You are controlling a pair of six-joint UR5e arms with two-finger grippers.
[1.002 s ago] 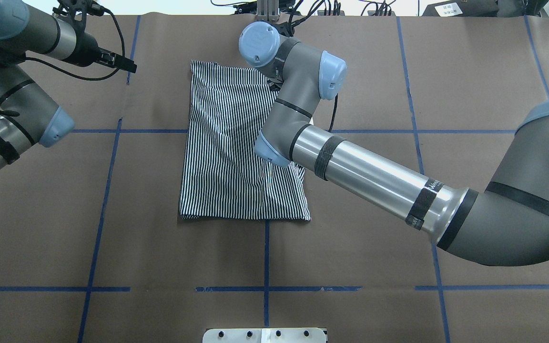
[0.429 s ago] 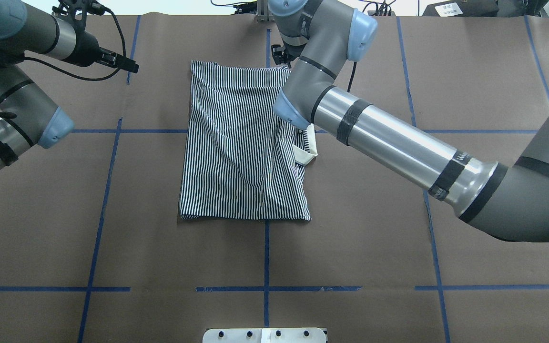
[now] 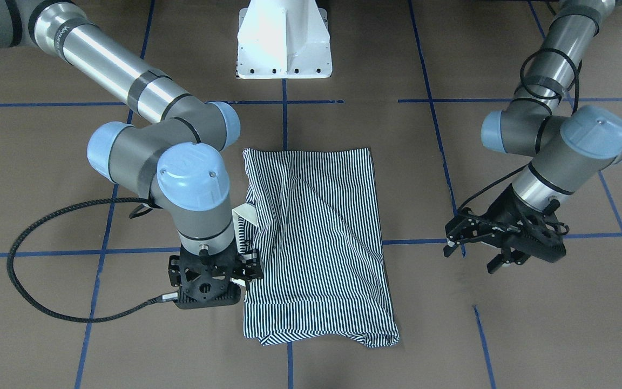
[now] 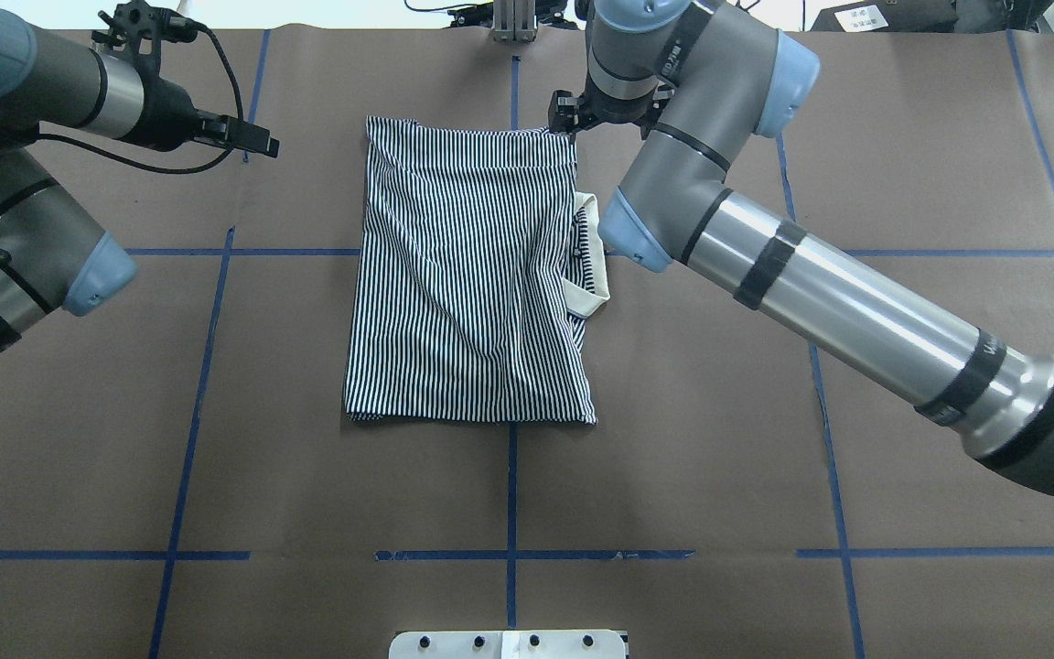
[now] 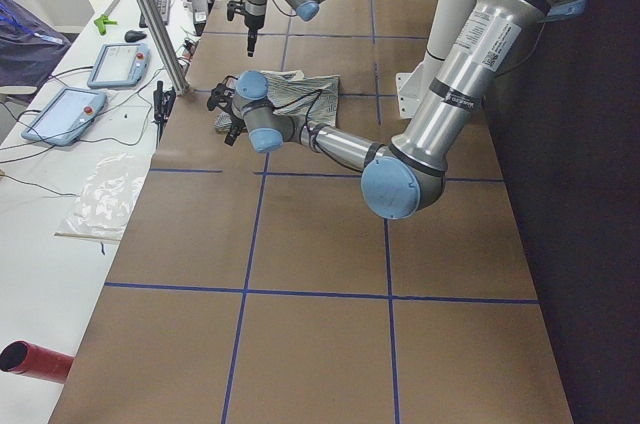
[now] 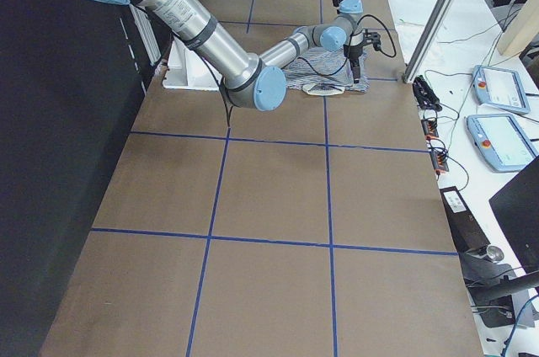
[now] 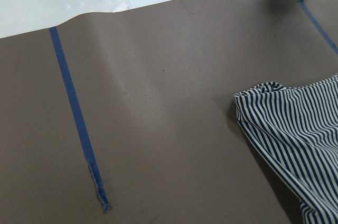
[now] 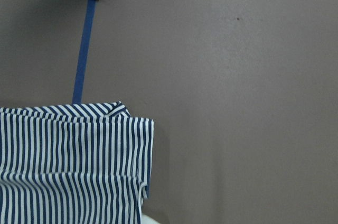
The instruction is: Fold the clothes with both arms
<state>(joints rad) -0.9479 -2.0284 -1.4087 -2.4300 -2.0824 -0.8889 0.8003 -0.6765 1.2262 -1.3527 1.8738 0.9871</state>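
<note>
Brown paper covers the surface (image 4: 719, 476), crossed by a grid of blue tape (image 4: 510, 494). The striped polo shirt (image 4: 463, 293) lies at its middle, folded into a rough rectangle with soft diagonal creases. The overhead view shows the cream collar (image 4: 589, 279) curling out along the shirt's right edge. The right wrist camera catches only a crisp, layered corner of the fabric. The right claw (image 4: 565, 117) hangs at that far right corner, and it is wide open. The left claw (image 3: 475, 253) hovers well apart from the shirt, fingers spread wide.
</note>
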